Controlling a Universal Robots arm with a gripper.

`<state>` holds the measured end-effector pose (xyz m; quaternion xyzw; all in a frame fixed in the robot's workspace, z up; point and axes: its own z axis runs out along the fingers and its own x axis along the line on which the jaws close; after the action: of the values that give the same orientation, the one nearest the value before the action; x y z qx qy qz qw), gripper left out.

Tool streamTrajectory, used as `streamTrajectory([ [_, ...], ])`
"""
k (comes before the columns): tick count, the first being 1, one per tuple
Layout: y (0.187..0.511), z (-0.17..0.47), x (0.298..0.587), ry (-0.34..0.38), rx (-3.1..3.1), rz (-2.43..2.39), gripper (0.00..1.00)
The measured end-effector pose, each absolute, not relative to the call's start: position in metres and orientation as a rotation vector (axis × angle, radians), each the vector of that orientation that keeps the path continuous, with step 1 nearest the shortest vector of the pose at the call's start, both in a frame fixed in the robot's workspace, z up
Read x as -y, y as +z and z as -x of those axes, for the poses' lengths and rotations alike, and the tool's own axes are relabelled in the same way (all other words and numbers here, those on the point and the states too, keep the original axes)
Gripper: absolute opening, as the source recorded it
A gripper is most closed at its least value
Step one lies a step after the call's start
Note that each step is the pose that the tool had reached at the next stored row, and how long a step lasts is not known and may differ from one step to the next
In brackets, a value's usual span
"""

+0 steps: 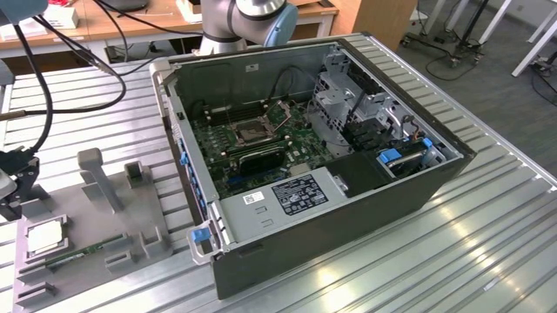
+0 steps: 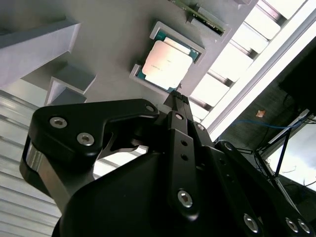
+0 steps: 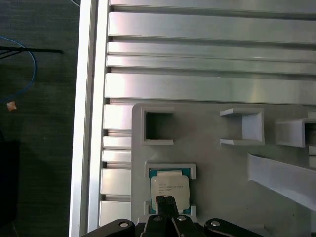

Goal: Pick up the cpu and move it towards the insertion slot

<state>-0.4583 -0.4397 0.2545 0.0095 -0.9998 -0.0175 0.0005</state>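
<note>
The cpu (image 1: pixel 44 238) (image 2: pixel 167 61) (image 3: pixel 169 186) is a small square chip with a silver top. It lies flat in a shallow pocket of the grey holder plate (image 1: pixel 96 215) at the exterior view's left. My gripper (image 1: pixel 12 207) (image 2: pixel 177 95) (image 3: pixel 165 200) hangs above and just beyond the chip's far edge, shut, with its thin fingertips pressed together and nothing between them. The insertion slot (image 1: pixel 255 130) is a square silver-framed socket on the green motherboard inside the open computer case, well away from the gripper toward the exterior view's right.
A green memory stick (image 1: pixel 83 251) (image 2: pixel 197 14) lies in the holder plate beside the chip. Grey posts (image 1: pixel 98 176) stand up from the plate. The open computer case (image 1: pixel 348 215) sits on a slatted aluminium table (image 1: pixel 470 254). Black cables (image 1: pixel 39 78) hang above the gripper.
</note>
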Motion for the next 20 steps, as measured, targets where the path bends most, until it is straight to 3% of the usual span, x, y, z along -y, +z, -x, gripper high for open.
streamTrajectory([
  [20,0.238,0.449,0.440,-0.055,3.140,-0.030,0.11],
])
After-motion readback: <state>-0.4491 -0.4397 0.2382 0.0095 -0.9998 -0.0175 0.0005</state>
